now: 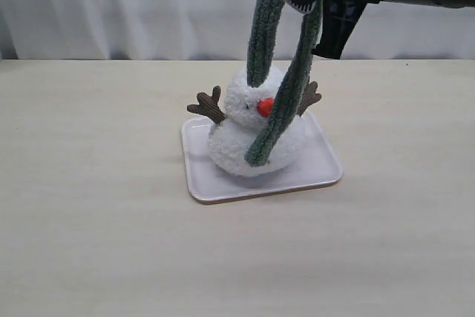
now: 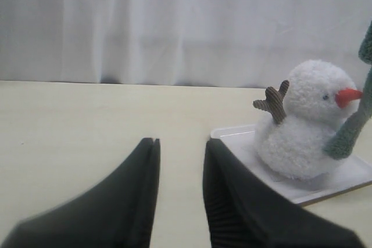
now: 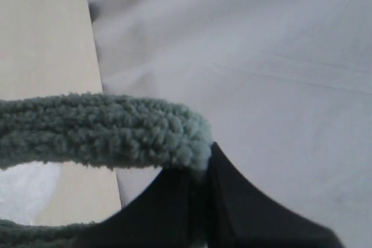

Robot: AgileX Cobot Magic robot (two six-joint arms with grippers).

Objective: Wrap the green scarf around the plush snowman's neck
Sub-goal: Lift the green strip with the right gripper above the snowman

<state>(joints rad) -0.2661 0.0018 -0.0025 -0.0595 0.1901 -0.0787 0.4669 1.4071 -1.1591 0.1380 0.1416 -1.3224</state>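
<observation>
Exterior view: plush snowman [image 1: 249,135] sits upright on a white tray [image 1: 223,191] near the middle of the pale counter [image 1: 96,183], white curtain [image 1: 148,5] behind. It faces mostly toward the camera, orange nose [image 1: 265,107] showing, brown twig arms [image 1: 208,105] sticking out both sides.

The green scarf [image 1: 266,27] is off the counter, hanging folded from the top of the picture above the snowman. Two strands drop down. The shorter one ends at the head's upper part; whether it touches is unclear. The longer one runs slantwise past the nose and down the front of the body, its rounded end low on the belly. The snowman's neck [image 1: 231,120] is bare, with no scarf around it.

Right wrist view: right pincer [image 3: 200,172] is clamped tight on the scarf at the fold, fuzzy green pinched between the two dark fingers with no gap showing. The loop of the scarf runs away from the fingers.

Left wrist view: left pincer [image 2: 181,143] is well above the counter, well apart from the tray, its fingers parted by a narrow gap with nothing between them. Snowman and tray are seen beyond it, one scarf strand lying against the snowman's front at the picture's edge.
</observation>
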